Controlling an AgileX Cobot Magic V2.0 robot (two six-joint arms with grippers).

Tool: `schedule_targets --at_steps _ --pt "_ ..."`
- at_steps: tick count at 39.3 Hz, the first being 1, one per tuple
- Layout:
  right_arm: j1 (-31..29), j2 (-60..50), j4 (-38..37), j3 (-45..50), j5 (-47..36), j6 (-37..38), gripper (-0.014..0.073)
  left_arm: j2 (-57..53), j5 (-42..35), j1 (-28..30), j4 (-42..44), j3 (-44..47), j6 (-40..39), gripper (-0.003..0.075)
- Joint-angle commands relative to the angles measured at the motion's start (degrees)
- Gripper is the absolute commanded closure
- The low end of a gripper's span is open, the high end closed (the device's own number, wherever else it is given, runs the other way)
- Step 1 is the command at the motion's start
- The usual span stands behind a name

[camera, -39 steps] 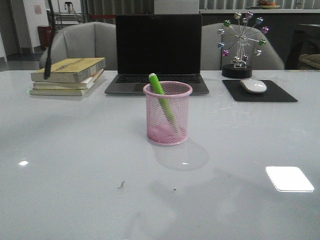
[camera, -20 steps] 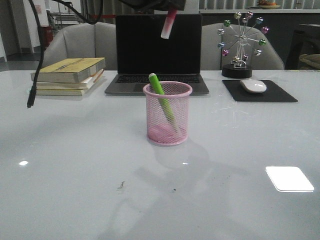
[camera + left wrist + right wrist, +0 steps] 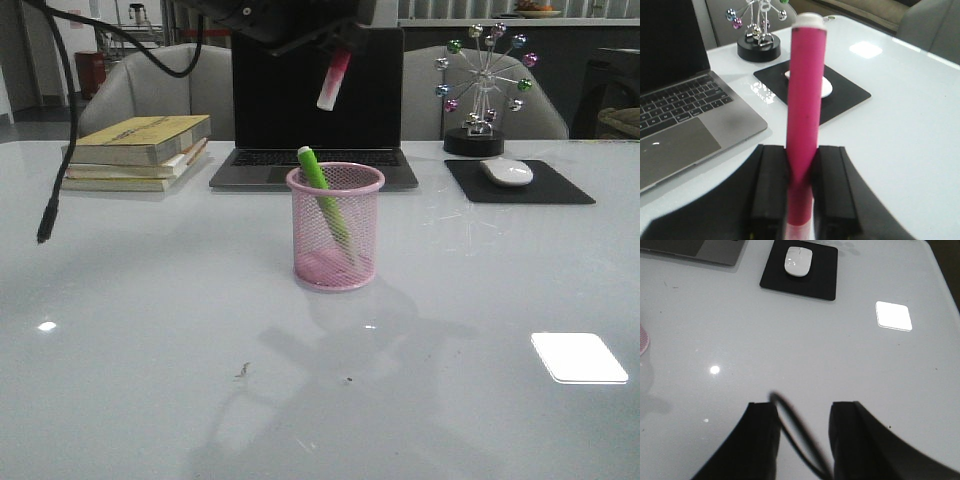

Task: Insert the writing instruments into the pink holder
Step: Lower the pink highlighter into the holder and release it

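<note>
Carrying the pink marker (image 3: 334, 77) clenched in the left jaws (image 3: 801, 192), high above the pink holder (image 3: 336, 226) at desk centre; green marker (image 3: 322, 195) already inside. Right jaws (image 3: 801, 432) parted, empty. Advice: lower tip-first into the free side, then release.

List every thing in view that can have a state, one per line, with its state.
Pink marker: held between the left gripper's fingers, in the air above the cup.
Green marker: leaning inside the pink holder, top sticking out over the rim.
Pink holder: upright on the table.
Laptop: open, screen dark.
Right gripper: fingers apart, holding nothing.
Books: stacked, closed.
</note>
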Motion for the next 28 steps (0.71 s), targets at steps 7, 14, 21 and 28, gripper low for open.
schedule_targets --at_steps 7,14,21,28 --pt "-0.5 -0.3 -0.9 -1.5 -4.2 -0.6 0.0215 -3.5 3.3 -0.4 -3.2 2.0 0.1 0.0626" --pt "-0.5 -0.3 -0.9 -1.5 -4.2 -0.6 0.0215 -3.1 5.9 -0.4 -3.2 3.5 1.4 0.0627" --pt "-0.5 -0.3 -0.9 -1.5 -4.2 -0.6 0.0215 -1.9 9.1 -0.4 -3.2 3.5 1.4 0.0627" --pt "-0.5 -0.3 -0.9 -1.5 -4.2 -0.6 0.0215 -1.8 9.9 -0.4 -3.2 3.5 1.4 0.0626"
